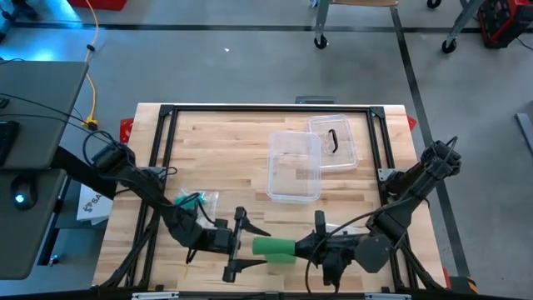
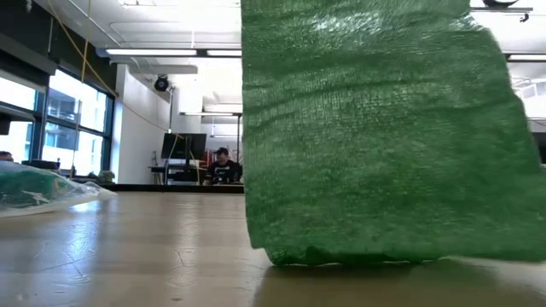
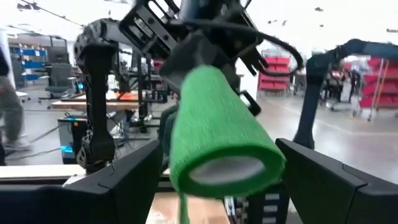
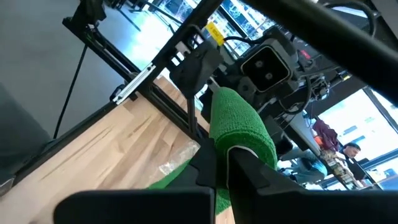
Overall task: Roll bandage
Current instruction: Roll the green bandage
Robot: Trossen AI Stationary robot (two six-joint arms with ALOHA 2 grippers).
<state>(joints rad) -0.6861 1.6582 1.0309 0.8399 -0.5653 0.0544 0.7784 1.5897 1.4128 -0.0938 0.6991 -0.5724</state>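
No lettering, label, brand or number can be read on the rolled green mesh bandage (image 1: 274,248), the clear plastic box (image 1: 294,167) or the pale wooden table (image 1: 225,150).

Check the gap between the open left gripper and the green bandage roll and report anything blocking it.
Nothing visible blocks it. The left gripper stands open around the free end of the green bandage roll, while the right gripper is shut on the other end.
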